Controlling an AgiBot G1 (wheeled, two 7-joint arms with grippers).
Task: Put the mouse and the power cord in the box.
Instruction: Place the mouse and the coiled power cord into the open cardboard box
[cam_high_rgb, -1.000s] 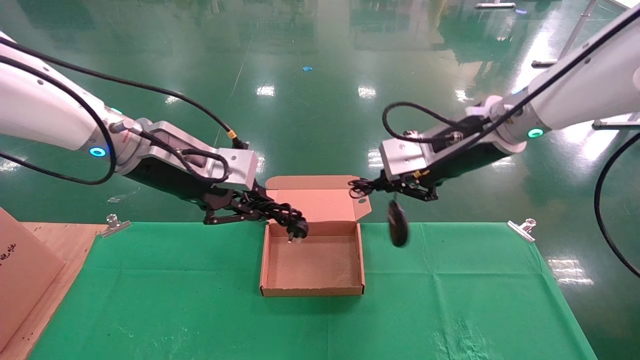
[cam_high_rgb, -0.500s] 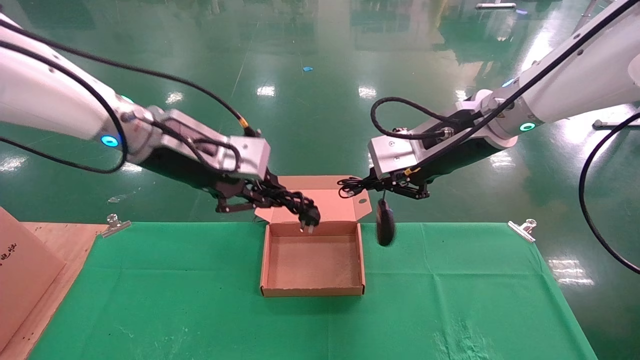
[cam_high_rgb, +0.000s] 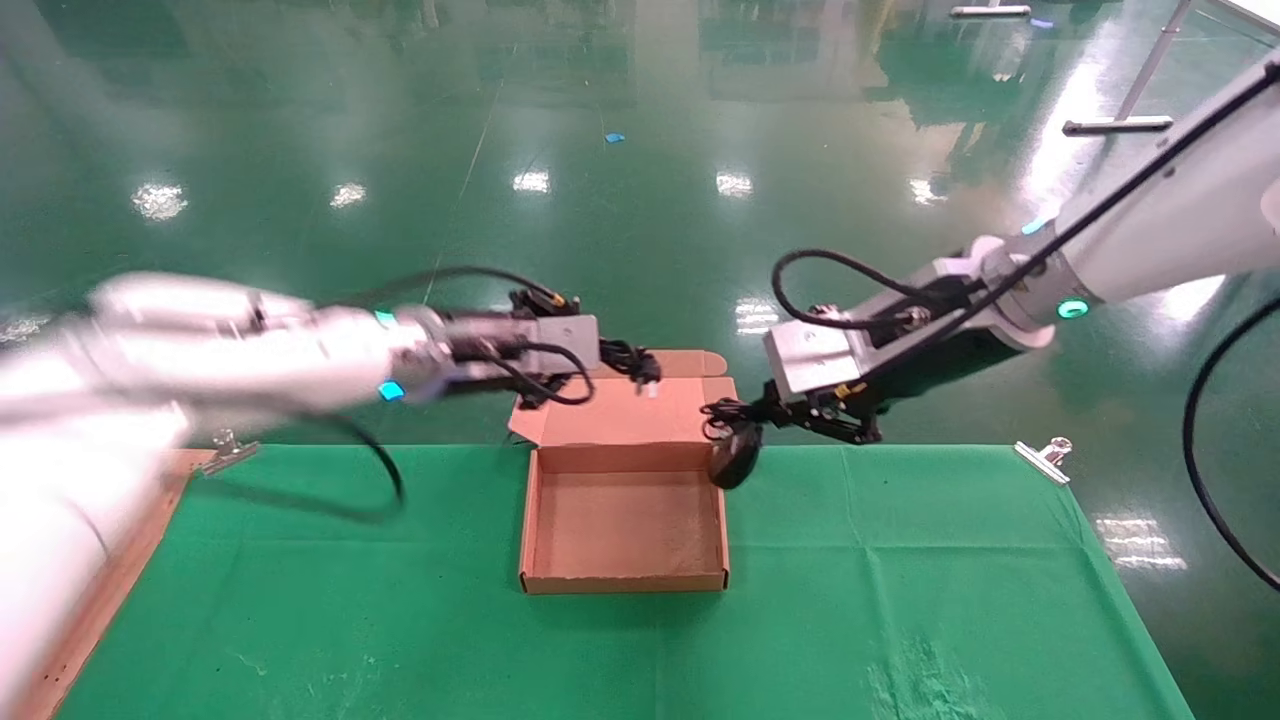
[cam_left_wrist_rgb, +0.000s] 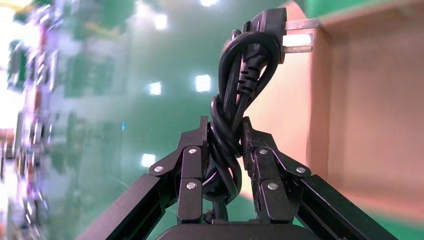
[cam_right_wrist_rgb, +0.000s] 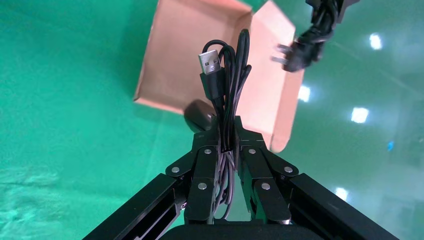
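Observation:
The box lies open on the green cloth, its flap lid standing up at the back. My left gripper is over the lid's far edge, shut on the bundled power cord, whose plug sticks out above the lid. My right gripper is by the box's back right corner, shut on the mouse's coiled thin cable. The mouse hangs below it against the top of the box's right wall. In the right wrist view the mouse dangles in front of the box.
Green cloth covers the table, held by metal clips at its back left and back right. A bare wooden strip runs along the left side. Shiny green floor lies beyond the table.
My left arm has swung quickly, carrying the power cord down and back from above the box to over the lid. My right gripper has dropped and the mouse has swung left to the box's right wall.

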